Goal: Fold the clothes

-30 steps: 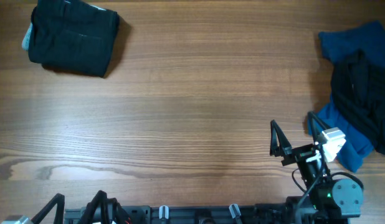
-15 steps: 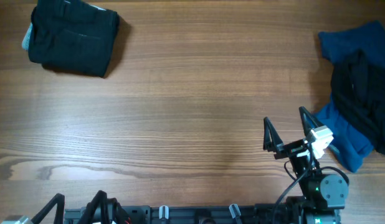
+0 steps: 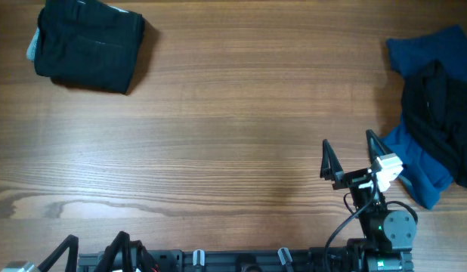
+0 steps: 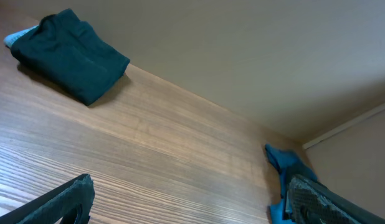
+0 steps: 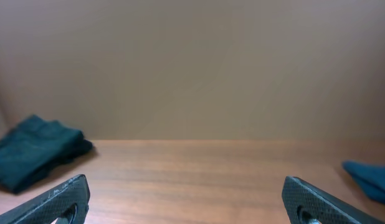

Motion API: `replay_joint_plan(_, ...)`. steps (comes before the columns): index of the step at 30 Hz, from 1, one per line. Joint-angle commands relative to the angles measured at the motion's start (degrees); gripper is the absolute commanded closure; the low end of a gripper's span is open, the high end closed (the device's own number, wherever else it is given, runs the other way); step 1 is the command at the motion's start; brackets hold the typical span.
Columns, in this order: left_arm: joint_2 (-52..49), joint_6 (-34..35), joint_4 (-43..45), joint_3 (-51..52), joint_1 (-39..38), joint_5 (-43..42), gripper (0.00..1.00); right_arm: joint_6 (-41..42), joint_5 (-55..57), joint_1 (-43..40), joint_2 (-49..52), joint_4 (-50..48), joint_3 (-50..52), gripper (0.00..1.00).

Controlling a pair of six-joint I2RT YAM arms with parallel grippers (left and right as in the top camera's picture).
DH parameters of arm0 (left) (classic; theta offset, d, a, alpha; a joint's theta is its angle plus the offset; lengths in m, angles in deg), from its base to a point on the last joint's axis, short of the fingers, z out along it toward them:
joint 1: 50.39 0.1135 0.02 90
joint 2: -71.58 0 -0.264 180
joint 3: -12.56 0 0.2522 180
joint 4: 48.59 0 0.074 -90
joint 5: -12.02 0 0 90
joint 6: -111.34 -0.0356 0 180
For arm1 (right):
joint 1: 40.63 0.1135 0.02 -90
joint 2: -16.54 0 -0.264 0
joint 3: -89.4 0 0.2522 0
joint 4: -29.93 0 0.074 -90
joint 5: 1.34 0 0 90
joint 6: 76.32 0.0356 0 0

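Drawn back leftward, right hand (image 3: 347,139) gapes wide and empty, heaped clothes (image 3: 441,113) just beside it.

The right pincer (image 3: 347,139) has shifted a little leftward, away from the heaped blue and black clothes (image 3: 443,113).

- The bench (image 3: 233,136) was brown wood with visible grain, smooth, with a faint satin sheen.
- The folded black shorts (image 3: 86,45) at the bench's far left corner were soft matt cloth with stitched seams. A pale-blue cloth edge (image 3: 31,49) showed at their side.
- The blue garment (image 3: 426,53) at the bench's right edge was crumpled matt cloth, and the black garment (image 3: 445,113) on it was equally dull.
- The right pincer (image 3: 347,141) was matt black, with a white plastic block (image 3: 386,168) behind it.
- The left pincer (image 4: 190,182) had dark fingers (image 4: 61,199) with a rough, finely textured face.
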State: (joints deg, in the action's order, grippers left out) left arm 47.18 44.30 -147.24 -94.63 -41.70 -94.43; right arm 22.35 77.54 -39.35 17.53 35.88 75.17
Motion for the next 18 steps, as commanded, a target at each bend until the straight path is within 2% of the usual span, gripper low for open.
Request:
replay_joint_plan(1,0.2,-1.3,0.1,0.0,0.1,-0.9,0.00,0.5,6.3,-0.3,-0.8,4.7,0.2,0.00)
replay_joint_plan(3,0.2,-1.3,0.1,0.0,0.1,-0.9,0.00,0.3,7.2,-0.3,-0.8,7.8,0.2,0.00)
replay_joint_plan(18,0.2,-1.3,0.1,0.0,0.1,-0.9,0.00,-1.0,7.1,-0.3,-0.8,7.7,0.2,0.00)
